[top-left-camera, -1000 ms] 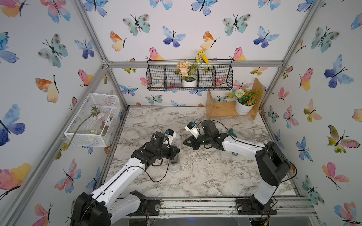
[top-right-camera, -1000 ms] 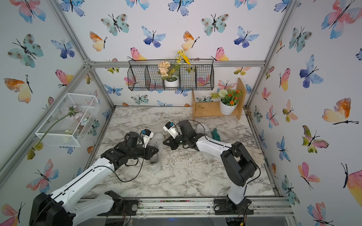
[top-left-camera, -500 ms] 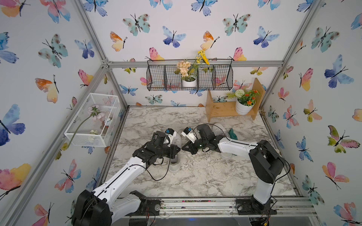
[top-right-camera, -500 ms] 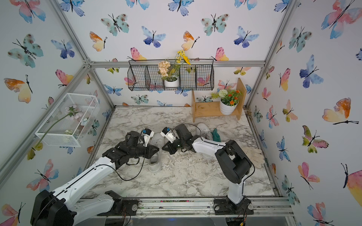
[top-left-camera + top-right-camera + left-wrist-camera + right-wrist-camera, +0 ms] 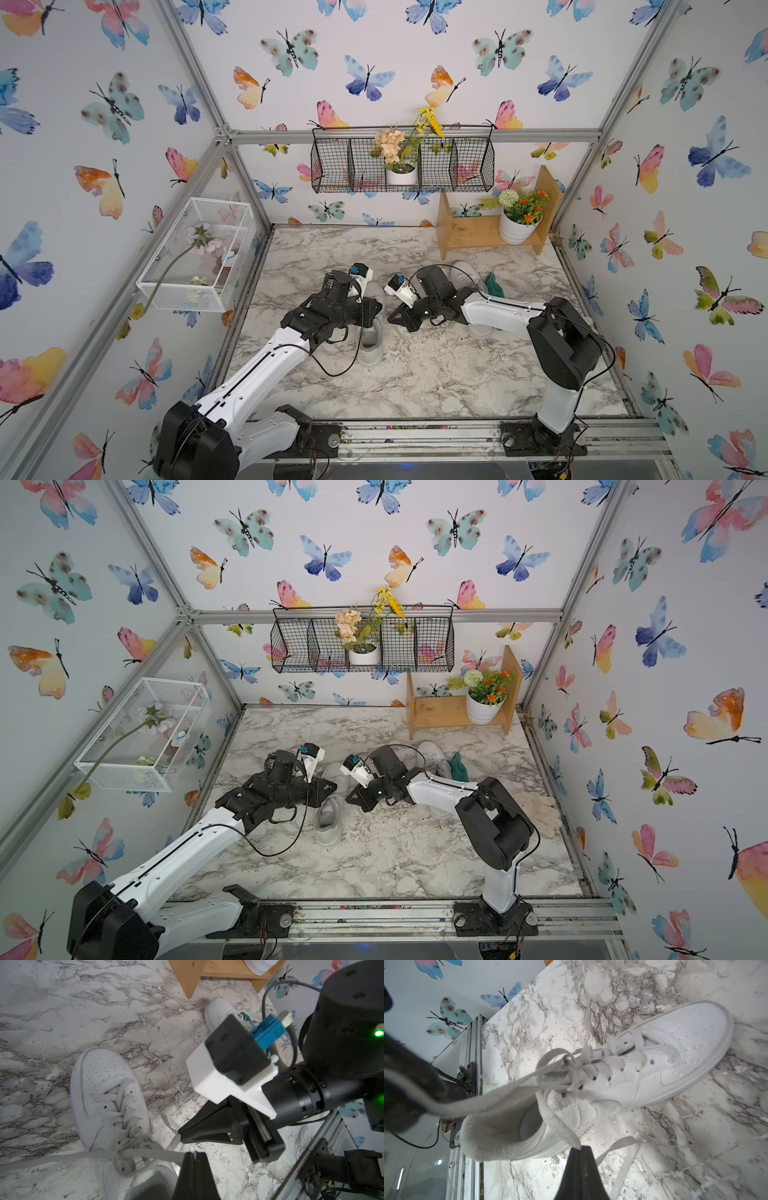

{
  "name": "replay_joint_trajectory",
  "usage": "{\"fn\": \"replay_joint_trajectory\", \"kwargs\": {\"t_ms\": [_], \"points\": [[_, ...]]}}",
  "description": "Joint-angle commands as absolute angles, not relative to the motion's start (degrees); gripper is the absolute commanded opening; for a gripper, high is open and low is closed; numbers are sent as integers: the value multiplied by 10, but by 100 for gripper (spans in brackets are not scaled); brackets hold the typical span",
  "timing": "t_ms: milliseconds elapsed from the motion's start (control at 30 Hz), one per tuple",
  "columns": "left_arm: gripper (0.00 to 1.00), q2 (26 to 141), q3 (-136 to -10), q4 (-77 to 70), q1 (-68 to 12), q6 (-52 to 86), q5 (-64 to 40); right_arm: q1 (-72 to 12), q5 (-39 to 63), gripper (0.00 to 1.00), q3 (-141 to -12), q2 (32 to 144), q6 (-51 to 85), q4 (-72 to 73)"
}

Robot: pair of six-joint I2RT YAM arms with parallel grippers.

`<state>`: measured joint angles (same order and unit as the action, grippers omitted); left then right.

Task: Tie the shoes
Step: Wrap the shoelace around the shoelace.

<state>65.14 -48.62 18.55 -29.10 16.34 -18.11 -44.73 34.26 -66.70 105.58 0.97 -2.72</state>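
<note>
Shoes (image 5: 328, 816) of white perforated leather, mid-frame on the veined marble bench (image 5: 374, 866).
Wooden shelf (image 5: 440, 717) stands behind; a teal glove (image 5: 458, 766) lies just beside the farther shoe (image 5: 432, 752). Arms (image 5: 187, 845) overhang the nearer shoe (image 5: 654, 1053), whose flat woven laces (image 5: 560, 1126) cross at the collar; left claw (image 5: 196, 1155) and right claw (image 5: 580, 1150), each pressed together, pinch a lace end.

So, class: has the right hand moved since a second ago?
Yes. In a top view the right hand has shifted away from the wooden shelf, toward the front rail.

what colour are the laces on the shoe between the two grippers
White, same as the shoe; the laces show best in the right wrist view.
</note>
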Motion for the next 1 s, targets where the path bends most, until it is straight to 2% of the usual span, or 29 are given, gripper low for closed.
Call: {"fn": "replay_joint_trajectory", "kwargs": {"t_ms": [0,200,633,833,967], "points": [[0,652,-482,185,-293,154,-206,-450,309,2,-683,1055,21,-37],[0,637,-455,185,-295,148,-236,-442,298,2,-691,1051,36,-45],[0,637,-373,144,-322,183,-236,-442,355,2,-705,1045,50,-29],[30,629,-388,154,-322,183,-229,-442,360,2,-705,1050,44,-31],[41,605,-412,191,-322,176,-224,-442,343,2,-706,1051,36,-41]]}}
